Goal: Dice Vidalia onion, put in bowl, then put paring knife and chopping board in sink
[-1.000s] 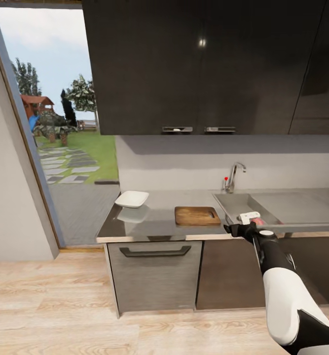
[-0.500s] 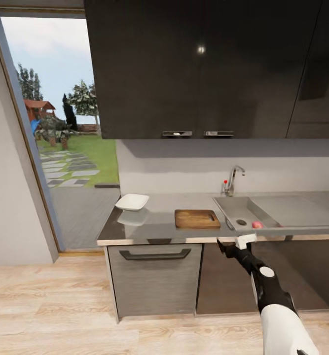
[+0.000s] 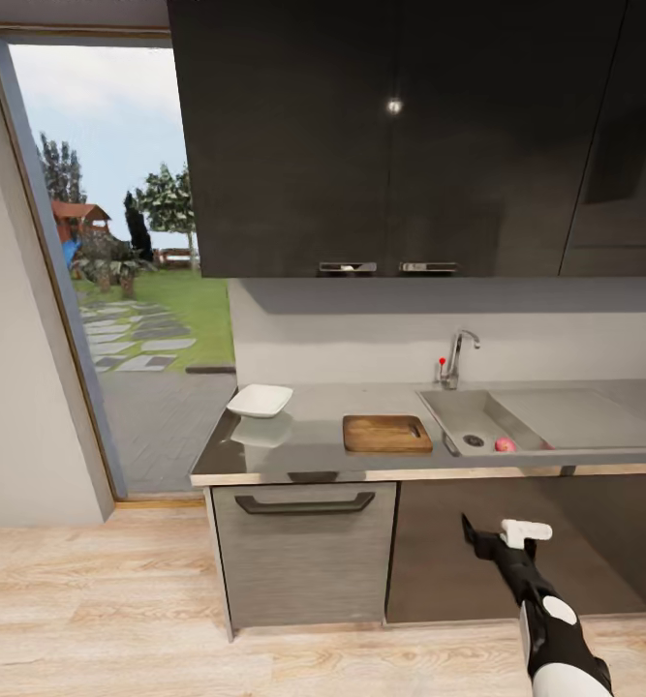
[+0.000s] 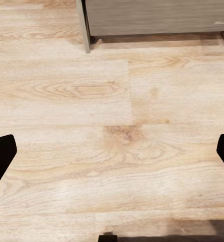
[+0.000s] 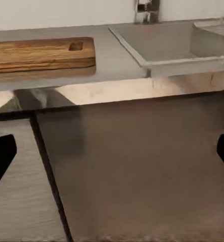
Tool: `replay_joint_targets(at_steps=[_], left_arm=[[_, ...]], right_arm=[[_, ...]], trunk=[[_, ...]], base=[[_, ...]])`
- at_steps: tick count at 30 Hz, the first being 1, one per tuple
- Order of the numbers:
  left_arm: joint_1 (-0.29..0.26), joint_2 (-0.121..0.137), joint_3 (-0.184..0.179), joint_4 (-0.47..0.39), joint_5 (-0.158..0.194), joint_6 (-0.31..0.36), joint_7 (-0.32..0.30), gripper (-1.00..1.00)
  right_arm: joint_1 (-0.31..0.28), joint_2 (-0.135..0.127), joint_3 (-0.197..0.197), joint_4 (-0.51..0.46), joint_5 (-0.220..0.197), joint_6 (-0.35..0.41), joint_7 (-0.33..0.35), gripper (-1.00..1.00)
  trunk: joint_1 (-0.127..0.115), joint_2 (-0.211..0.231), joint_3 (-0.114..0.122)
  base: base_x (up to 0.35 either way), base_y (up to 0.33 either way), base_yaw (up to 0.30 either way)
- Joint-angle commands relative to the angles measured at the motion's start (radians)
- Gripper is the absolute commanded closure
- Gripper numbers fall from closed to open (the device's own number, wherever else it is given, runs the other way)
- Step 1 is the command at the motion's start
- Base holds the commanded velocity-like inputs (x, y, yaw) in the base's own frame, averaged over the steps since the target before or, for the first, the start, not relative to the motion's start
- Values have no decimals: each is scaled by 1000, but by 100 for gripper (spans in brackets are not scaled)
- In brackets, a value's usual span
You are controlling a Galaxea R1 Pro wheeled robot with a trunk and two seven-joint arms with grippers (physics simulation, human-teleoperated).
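Grey reflective metal table [image 3: 313,440] runs across the middle of the head view, above dark cabinets and a grey drawer front with a black handle [image 3: 304,502]. Toward the left end of it sits the shallow white square-ish bowl [image 3: 260,400], well apart from the rectangular brown wooden chopping board [image 3: 386,433], which lies flat near the centre of the frame with its oblong handle slot at the end nearest the sink. Just right of the board, the recessed steel sink [image 3: 458,416] holds a small round pinkish onion [image 3: 505,444] close to the dark drain hole, with a curved chrome tap [image 3: 455,356] behind it.

In the lower right of the head view, the right claw [image 3: 505,538] hangs below the table edge, in front of the dark cabinet door; its fingers stand wide apart and hold nothing. The right wrist view agrees, with dark fingertips [image 5: 2,154] at both side edges and the board [image 5: 41,54] and sink rim beyond.

In the left wrist view, the left claw [image 4: 112,156] is spread wide and empty over the pale wood-plank floor [image 4: 112,126].
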Motion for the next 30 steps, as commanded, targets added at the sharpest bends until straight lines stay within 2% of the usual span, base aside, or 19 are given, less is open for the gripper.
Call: replay_joint_targets(at_steps=[1, 5, 6, 8, 10, 11, 13, 15, 19, 22, 25, 27, 28, 29, 30], left_arm=[[0, 0, 0, -1, 0, -2, 0, -100], [0, 1, 1, 0, 0, -2, 0, -100], [0, 0, 1, 0, 0, -2, 0, -100], [0, 0, 1, 0, 0, -2, 0, -100], [0, 0, 1, 0, 0, -2, 0, -100], [0, 0, 0, 0, 0, -2, 0, -100], [0, 0, 0, 0, 0, -2, 0, -100], [0, 0, 0, 0, 0, -2, 0, -100], [0, 1, 0, 0, 0, -2, 0, -100], [0, 1, 0, -1, 0, -2, 0, -100], [0, 1, 0, -1, 0, -2, 0, -100], [0, 1, 0, -1, 0, -2, 0, -100], [0, 0, 0, -1, 0, -2, 0, -100], [0, 0, 0, -1, 0, -2, 0, -100], [0, 0, 0, -1, 0, -2, 0, -100]], right_arm=[[-2, 0, -15, -1, 9, 3, -8, -100], [0, -13, -34, -1, 5, 55, -136, -100], [-1, -16, -36, -1, -2, 72, -188, -100], [-2, -18, -37, -1, -15, 86, -240, -100], [-4, -19, -38, 0, -51, 102, -307, -100], [-5, -19, -38, 0, -84, 108, -339, -100], [-6, -17, -33, 3, -130, 114, -367, -100], [-6, -15, -22, 7, -149, 114, -377, -100], [-6, -11, 38, 31, -175, 110, -387, -100], [-6, -16, 57, 85, -175, 102, -388, -100], [-5, -35, 64, 165, -156, 78, -389, -100], [-3, -72, 68, 233, -121, 48, -389, -100], [-1, -103, 69, 287, -90, 25, -389, -100], [-1, -119, 69, 319, -73, 13, -389, -100], [1, -151, 70, 388, -41, -13, -391, -100]], trunk=[[0, -1, -1], [0, -1, -1], [0, -1, -1], [0, -1, -1], [0, -1, -1], [0, -1, -1], [0, -1, -1], [0, -1, -1], [0, -1, -1], [0, -1, -1], [0, -1, -1], [0, -1, -1], [0, -1, -1], [0, -1, -1], [0, -1, -1]], base=[[0, 0, 0], [0, 0, 0], [0, 0, 0], [0, 0, 0], [0, 0, 0], [0, 0, 0], [0, 0, 0], [0, 0, 0], [0, 0, 0], [0, 0, 0], [0, 0, 0], [0, 0, 0], [0, 0, 0], [0, 0, 0], [0, 0, 0]])
